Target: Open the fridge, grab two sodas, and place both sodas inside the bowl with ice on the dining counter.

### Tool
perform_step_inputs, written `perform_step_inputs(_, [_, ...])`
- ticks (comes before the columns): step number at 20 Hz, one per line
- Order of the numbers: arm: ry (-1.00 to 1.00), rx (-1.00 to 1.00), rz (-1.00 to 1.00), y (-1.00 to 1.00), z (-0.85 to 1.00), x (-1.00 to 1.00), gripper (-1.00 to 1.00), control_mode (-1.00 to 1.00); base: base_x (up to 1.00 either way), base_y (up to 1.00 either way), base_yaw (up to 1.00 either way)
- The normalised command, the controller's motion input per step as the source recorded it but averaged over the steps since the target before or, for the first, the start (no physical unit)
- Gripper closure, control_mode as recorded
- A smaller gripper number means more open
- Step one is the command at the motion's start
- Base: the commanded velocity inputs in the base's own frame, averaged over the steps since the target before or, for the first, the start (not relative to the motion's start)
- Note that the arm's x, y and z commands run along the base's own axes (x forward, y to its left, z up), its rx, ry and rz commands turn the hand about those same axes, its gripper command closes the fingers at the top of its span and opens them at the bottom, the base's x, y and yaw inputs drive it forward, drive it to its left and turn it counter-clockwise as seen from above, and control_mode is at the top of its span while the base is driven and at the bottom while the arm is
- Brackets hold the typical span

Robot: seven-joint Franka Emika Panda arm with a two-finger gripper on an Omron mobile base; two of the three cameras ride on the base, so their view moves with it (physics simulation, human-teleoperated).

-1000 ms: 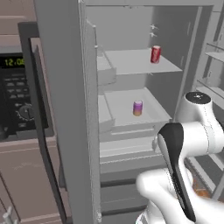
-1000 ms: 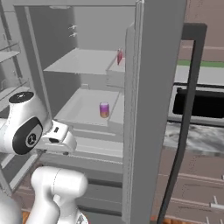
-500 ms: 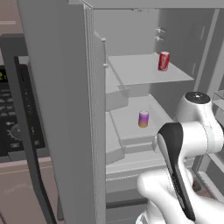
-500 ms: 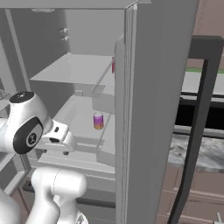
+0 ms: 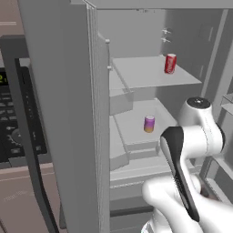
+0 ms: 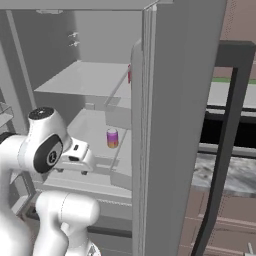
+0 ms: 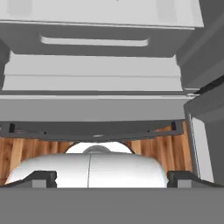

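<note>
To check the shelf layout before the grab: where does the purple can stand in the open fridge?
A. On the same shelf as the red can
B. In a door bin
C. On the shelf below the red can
C: the purple can stands alone on the lower shelf, while the red can is on the shelf above it in the fridge.

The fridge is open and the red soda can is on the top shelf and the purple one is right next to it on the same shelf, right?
Not quite. The fridge is open and the red soda can is on the upper shelf, but the purple can stands one shelf lower, not beside it. The left base view shows both cans on their separate shelves.
</note>
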Motion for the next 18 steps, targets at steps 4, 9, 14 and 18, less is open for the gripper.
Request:
perform_step_inputs(4, [-0.18, 0.0, 0.08, 0.0, -0.53, 0.43, -1.0, -1.0, 0.0, 0.0, 0.0])
perform_step_inputs(9, [-0.21, 0.0, 0.1, 0.0, -0.21, 0.55, -1.0, -1.0, 0.0, 0.0, 0.0])
perform_step_inputs(14, [-0.23, 0.0, 0.08, 0.0, -0.07, 0.47, -1.0, -1.0, 0.0, 0.0, 0.0])
perform_step_inputs(18, [-0.19, 0.0, 0.0, 0.0, -0.18, 0.4, -1.0, -1.0, 0.0, 0.0, 0.0])
